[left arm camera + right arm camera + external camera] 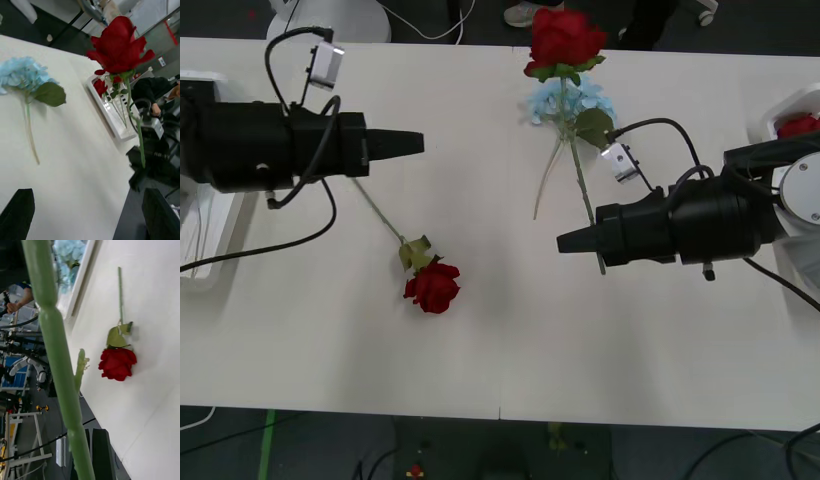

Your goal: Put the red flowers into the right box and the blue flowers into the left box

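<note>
My right gripper [565, 242] is shut on the thin green stem [56, 352] of a red flower, whose bloom [565, 40] [119, 45] is lifted above the table's far side. A blue flower [572, 100] [22, 73] lies flat on the table under that bloom. Another red flower [433, 287] [117, 363] lies at mid-table, its stem running up toward my left gripper [415, 143], which hovers open and empty. The right box [780, 108] [112, 123] holds red blooms [797, 126]. The left box [80, 281] holds blue flowers [71, 255].
The white table [500, 350] has free room along its near side. Cables loop over both arms. A white stand base [330, 20] and a person's shoes stand beyond the far edge.
</note>
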Robot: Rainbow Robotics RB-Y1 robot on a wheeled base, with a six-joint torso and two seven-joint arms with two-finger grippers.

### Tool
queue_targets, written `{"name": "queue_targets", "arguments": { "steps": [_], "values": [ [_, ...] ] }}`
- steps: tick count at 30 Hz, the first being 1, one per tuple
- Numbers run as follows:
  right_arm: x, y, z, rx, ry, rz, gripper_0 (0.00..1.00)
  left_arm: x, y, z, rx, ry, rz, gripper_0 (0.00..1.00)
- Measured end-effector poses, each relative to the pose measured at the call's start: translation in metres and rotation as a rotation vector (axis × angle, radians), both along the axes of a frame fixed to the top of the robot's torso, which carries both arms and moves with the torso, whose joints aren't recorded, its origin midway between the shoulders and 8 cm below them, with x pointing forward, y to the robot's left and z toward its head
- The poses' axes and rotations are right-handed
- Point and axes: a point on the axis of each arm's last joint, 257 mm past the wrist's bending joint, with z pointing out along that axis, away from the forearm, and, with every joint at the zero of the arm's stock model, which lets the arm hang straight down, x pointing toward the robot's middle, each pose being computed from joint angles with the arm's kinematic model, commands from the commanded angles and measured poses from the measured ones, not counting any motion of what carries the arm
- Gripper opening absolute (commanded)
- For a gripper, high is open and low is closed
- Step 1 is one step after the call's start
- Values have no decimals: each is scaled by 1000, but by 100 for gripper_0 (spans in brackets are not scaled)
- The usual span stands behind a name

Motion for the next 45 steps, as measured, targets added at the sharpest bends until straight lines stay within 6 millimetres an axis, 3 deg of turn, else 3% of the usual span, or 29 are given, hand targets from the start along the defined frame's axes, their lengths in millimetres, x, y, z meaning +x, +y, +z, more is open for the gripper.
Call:
{"name": "queue_targets", "arguments": {
  "steps": [4,9,14,16,20,24,28,32,38,41,45],
  "values": [
    [19,-39,-5,-84,15,-96,0,-16,49,-10,65,39,3,82],
    [58,-119,-1,-222,27,-321,0,-41,109,-26,141,104,22,82],
    [86,-224,6,-393,6,-524,0,-46,156,-49,137,221,77,83],
    [91,-278,2,-502,15,-612,0,-43,169,-61,112,282,113,83],
    [87,-370,-4,-669,54,-754,0,-36,182,-73,64,436,217,83],
    [74,-448,-9,-799,105,-883,0,-11,189,-67,-92,646,413,83],
    [68,-499,-17,-862,124,-992,0,14,184,-66,-171,832,655,82],
    [64,-547,-13,-993,72,-1076,0,19,155,-71,-261,1030,871,83],
    [66,-583,-12,-1147,-10,-1130,0,9,98,-98,-492,1393,1191,82],
    [58,-600,-21,-1214,-3,-1151,0,5,75,-113,-571,1503,1322,82],
    [42,-614,-40,-1231,61,-1169,0,4,56,-124,-521,1488,1418,81]
  ]
}}
